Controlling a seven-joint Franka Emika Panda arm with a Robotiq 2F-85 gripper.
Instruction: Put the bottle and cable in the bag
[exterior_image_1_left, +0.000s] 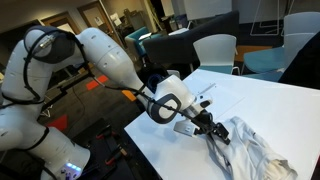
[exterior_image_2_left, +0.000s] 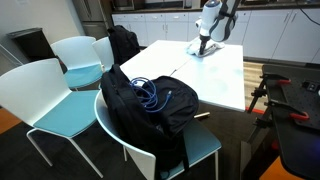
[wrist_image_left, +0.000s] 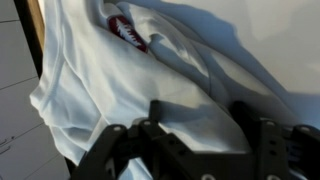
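The black bag (exterior_image_2_left: 165, 118) lies on a teal chair seat in front of the white table (exterior_image_2_left: 225, 75). The cable (exterior_image_2_left: 151, 93), a blue cord in loose loops, rests on top of the bag. The bottle is out of view. My gripper (exterior_image_1_left: 212, 130) is far from the bag, low over a pale wrinkled fabric item (exterior_image_1_left: 255, 150) on the table. In the wrist view the gripper (wrist_image_left: 200, 112) stands open, its two dark fingers (wrist_image_left: 156, 118) either side of a raised fold of the white fabric (wrist_image_left: 150, 70). I cannot tell whether the pads touch it.
A red logo (wrist_image_left: 125, 32) marks the fabric. A second black backpack (exterior_image_2_left: 123, 45) sits on a far chair. White-backed teal chairs (exterior_image_2_left: 45, 95) stand beside the table. A dark stand with red parts (exterior_image_2_left: 290, 95) stands past the table's edge.
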